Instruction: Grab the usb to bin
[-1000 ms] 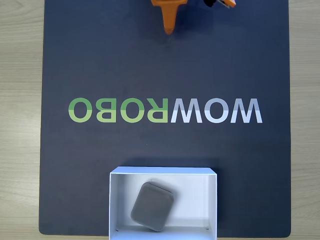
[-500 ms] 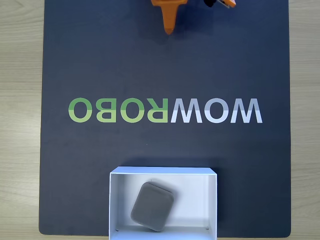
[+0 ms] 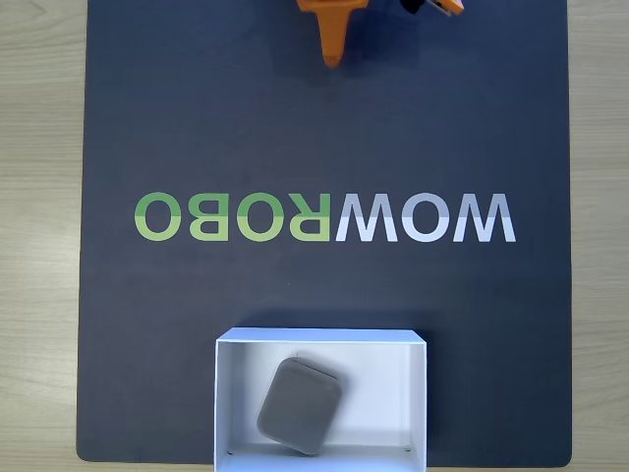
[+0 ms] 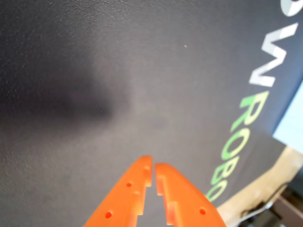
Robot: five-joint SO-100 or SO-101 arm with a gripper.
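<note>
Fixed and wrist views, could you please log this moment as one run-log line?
usb: lying in bin | gripper: jaws shut, empty, above mat, apart from bin | task: looks done

Usb [image 3: 300, 404] lies tilted inside bin [image 3: 420, 393], bottom centre of dark mat [image 3: 197, 118]. Orange jaws [image 3: 334, 61] at top edge, well apart from bin.

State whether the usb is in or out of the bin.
In. The usb lies flat on the floor of the bin, inside its white walls, turned askew.
</note>
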